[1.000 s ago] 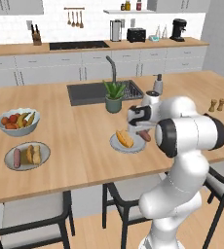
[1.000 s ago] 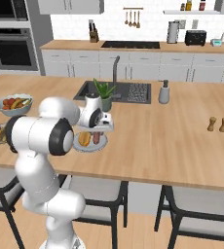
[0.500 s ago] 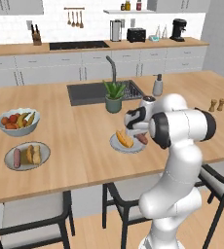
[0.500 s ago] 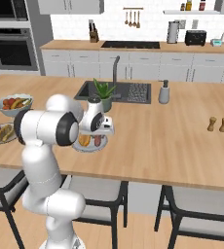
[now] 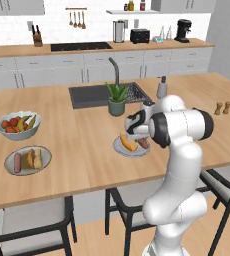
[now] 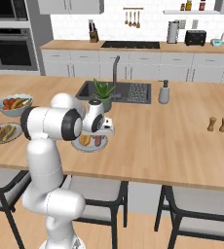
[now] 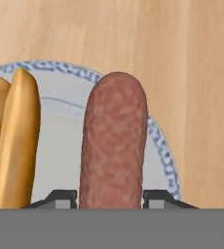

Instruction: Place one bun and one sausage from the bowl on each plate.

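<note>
claw point(image 7: 110, 199) half-open, fingers astride sausage point(image 7: 114, 141)

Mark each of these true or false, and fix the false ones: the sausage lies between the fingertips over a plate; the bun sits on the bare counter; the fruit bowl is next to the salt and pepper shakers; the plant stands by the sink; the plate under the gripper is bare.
1. The sausage lies between the fingertips of the gripper, over a plate. True.
2. The bun sits on the bare counter. False: it lies on the same plate, beside the sausage.
3. The fruit bowl is next to the shakers. False: they sit at opposite ends of the counter.
4. The plant stands by the sink. True.
5. The plate under the gripper is bare. False: it holds a bun and the sausage.
</note>
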### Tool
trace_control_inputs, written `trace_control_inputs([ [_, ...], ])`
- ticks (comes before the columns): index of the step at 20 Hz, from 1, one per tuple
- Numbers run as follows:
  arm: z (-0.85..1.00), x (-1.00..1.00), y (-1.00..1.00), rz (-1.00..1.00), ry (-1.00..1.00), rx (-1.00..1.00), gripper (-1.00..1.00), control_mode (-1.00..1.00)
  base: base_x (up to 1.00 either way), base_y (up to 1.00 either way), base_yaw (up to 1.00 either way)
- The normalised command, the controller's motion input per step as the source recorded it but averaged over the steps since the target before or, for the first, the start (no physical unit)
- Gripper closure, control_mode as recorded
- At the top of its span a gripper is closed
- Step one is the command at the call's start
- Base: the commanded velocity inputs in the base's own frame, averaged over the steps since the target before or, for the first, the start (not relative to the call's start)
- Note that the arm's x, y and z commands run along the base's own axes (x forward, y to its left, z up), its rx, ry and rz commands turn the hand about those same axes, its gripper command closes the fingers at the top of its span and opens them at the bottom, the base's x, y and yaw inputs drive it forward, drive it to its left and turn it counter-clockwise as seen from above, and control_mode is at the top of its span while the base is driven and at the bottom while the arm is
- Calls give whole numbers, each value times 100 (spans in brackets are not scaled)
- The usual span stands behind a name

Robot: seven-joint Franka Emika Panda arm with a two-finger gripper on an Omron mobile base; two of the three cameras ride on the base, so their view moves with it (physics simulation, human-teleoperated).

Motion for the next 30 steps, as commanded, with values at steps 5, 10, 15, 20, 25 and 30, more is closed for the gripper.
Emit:
trace_control_inputs([
  [5,-33,10,2,0,0,0,100,-100,0,0,0],
  [10,-25,2,1,0,0,0,-100,-100,0,0,0],
  [15,0,0,0,0,0,0,-100,-100,0,0,0],
  [20,6,-25,17,-1,0,0,-100,-100,0,0,0],
  [25,48,-37,3,-7,0,0,-100,-100,0,0,0],
  [30,59,-94,2,-7,0,0,-100,-100,0,0,0],
])
